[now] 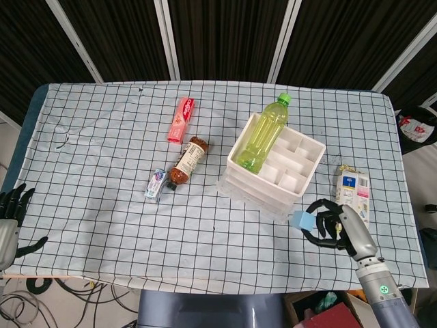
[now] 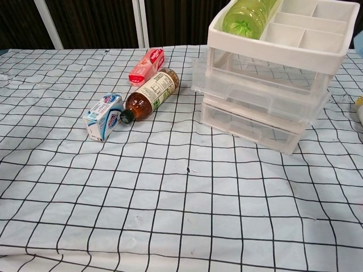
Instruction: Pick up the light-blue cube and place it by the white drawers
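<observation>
In the head view my right hand (image 1: 334, 225) holds the light-blue cube (image 1: 301, 220) in its fingertips, lifted off the table just right of the front corner of the white drawers (image 1: 275, 168). The chest view shows the drawers (image 2: 272, 73) but only a sliver of the cube at the right edge, and not the right hand. My left hand (image 1: 10, 212) hangs at the table's left edge with its fingers apart and nothing in it.
A green bottle (image 1: 263, 134) lies on top of the drawers. A yellow-and-white packet (image 1: 351, 197) lies behind my right hand. A brown bottle (image 1: 187, 161), a small blue-white carton (image 1: 156, 184) and a red box (image 1: 181, 119) lie left of centre.
</observation>
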Controlling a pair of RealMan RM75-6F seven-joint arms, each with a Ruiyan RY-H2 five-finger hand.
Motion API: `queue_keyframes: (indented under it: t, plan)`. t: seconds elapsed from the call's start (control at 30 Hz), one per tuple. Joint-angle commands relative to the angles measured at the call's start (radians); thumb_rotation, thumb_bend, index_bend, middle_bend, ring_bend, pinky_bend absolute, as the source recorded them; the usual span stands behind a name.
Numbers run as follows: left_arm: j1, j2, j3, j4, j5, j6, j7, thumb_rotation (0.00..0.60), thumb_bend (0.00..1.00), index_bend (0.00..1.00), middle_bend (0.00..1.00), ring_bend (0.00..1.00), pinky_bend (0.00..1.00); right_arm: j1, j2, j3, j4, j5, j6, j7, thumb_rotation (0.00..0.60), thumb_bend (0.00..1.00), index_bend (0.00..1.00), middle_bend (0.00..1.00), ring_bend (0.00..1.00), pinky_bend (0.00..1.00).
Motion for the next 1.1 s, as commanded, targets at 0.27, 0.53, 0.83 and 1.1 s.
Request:
queue_keyframes:
  t: [0.27,0.53,0.83,1.1]
  plan:
    - [-0.001,0.002,-0.001,0.0,-0.003,-0.002,-0.003,0.6,0.01,0.0,0.0,0.0,0.0,0.118,-0.061,0.051,0.018,0.144,-0.013,-0.13,0.6,0.36,0.58,0.79,0.85,0.79]
    - [-0.001,0.004,-0.002,0.0,-0.005,-0.004,-0.006,0.6,0.01,0.0,0.0,0.0,0.0,0.2,-0.184,0.047,0.078,0.254,0.034,-0.288,0.6,0.35,0.58,0.79,0.85,0.79]
    - [0.0,0.006,0.003,-0.005,0.003,-0.003,-0.009,0.6,0.01,0.0,0.0,0.0,0.0,0.239,-0.309,0.038,0.158,0.289,0.132,-0.412,0.6,0.35,0.58,0.79,0.85,0.79]
    - [0.0,0.007,0.001,-0.006,0.0,-0.004,-0.013,0.6,0.01,0.0,0.0,0.0,0.0,0.245,-0.367,0.036,0.193,0.282,0.197,-0.469,0.6,0.34,0.5,0.79,0.85,0.79]
